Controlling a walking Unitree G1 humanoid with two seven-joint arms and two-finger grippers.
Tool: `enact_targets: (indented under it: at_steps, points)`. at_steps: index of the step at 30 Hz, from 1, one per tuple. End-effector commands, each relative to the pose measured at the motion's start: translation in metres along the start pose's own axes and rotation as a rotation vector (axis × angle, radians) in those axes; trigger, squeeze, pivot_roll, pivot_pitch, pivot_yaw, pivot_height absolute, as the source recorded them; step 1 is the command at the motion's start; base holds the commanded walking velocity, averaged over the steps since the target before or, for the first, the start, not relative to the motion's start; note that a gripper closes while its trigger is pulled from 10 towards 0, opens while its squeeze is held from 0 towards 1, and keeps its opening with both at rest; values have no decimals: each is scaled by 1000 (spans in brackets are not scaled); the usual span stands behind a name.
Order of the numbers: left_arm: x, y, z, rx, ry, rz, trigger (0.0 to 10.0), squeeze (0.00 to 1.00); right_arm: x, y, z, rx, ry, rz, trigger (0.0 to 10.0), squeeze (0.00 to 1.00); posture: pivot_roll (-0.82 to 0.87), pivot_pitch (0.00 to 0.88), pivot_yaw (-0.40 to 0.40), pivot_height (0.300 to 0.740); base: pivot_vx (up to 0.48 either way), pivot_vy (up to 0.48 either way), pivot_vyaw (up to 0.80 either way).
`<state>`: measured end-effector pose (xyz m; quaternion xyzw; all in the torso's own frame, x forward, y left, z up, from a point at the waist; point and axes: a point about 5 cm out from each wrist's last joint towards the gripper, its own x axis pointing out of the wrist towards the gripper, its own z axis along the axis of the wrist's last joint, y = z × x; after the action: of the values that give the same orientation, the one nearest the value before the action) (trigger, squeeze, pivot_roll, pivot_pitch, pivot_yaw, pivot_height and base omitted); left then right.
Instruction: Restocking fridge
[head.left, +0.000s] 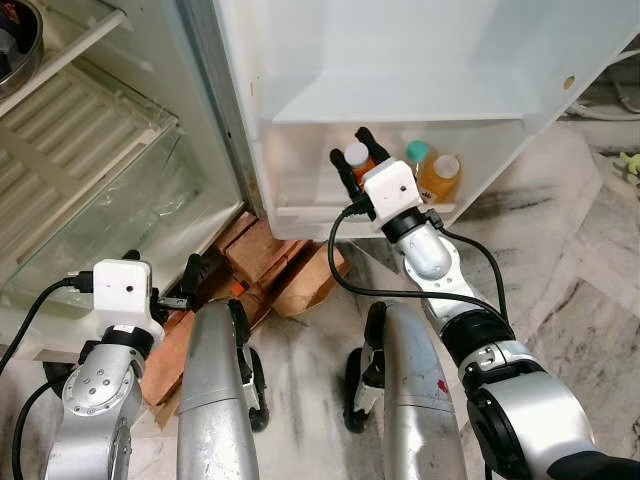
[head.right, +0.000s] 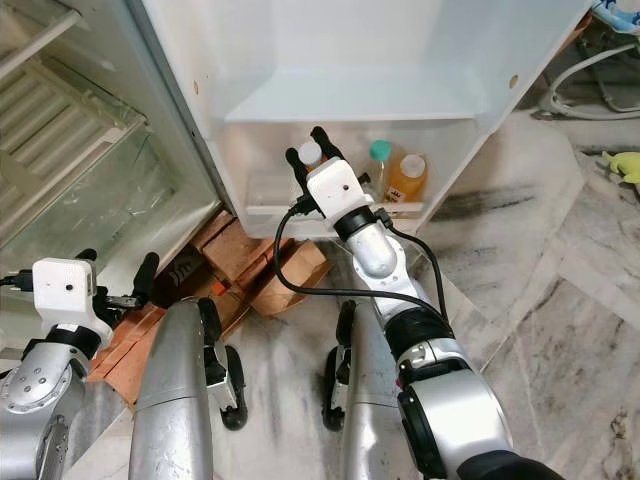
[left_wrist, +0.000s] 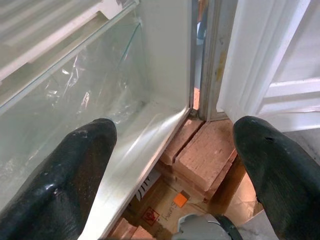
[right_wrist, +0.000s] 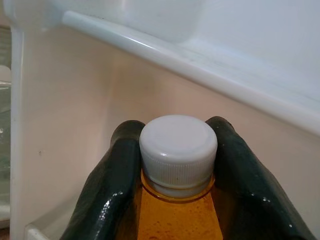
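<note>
In the lowest door shelf (head.left: 300, 212) of the open fridge door (head.left: 420, 60), toward its hinge-side end, the right gripper (head.left: 358, 160) grasps an orange juice bottle (right_wrist: 172, 220) with a white cap (right_wrist: 178, 150). The two black fingers (right_wrist: 107, 200) are clenched against either side of the bottle's neck, just below the cap; the bottle stands upright, its lower part behind the shelf's front wall. Two further bottles stand upright in the same shelf toward its outer end: a teal-capped bottle (head.left: 417, 153) and, just beside it, a second orange bottle (head.left: 441, 176) with a pale cap. The right arm reaches forward from the lower right, a black cable (head.left: 400, 290) looping beside it.

At the foot of the fridge body, the left gripper (left_wrist: 175, 165) hangs low with its fingers (left_wrist: 60, 175) spread wide apart and grasping nothing. Ahead of it lie the clear crisper drawer (head.left: 110, 215), under a white ribbed shelf (head.left: 70, 130), and the bricks (left_wrist: 207, 160) and cardboard (head.left: 305, 285) wedged beneath the fridge base on the marble floor (head.left: 570, 270). A dark metal bowl (head.left: 15, 45) sits on an upper fridge shelf at the far left corner.
</note>
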<state>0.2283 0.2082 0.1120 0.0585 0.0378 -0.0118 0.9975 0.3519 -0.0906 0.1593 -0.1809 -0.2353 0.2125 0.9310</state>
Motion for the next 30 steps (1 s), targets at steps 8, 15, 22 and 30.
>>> enact_targets:
  at_steps: [8,15,22,30]
  points:
    - [-8,0,-3,12,20,0,10000,0,-10,-9,-17,-11,101,-155,10000,0,145,365,-9,552,0,0,0]
    - [-17,4,3,20,16,14,10000,0,18,-7,5,10,23,-207,10000,0,180,396,-14,552,0,0,0]
    - [-28,5,5,25,28,23,10000,0,29,-4,13,59,-2,-239,10000,0,207,426,-26,552,0,0,0]
    - [-38,8,6,30,51,35,10000,0,31,10,12,63,18,-231,10000,0,224,453,-27,552,0,0,0]
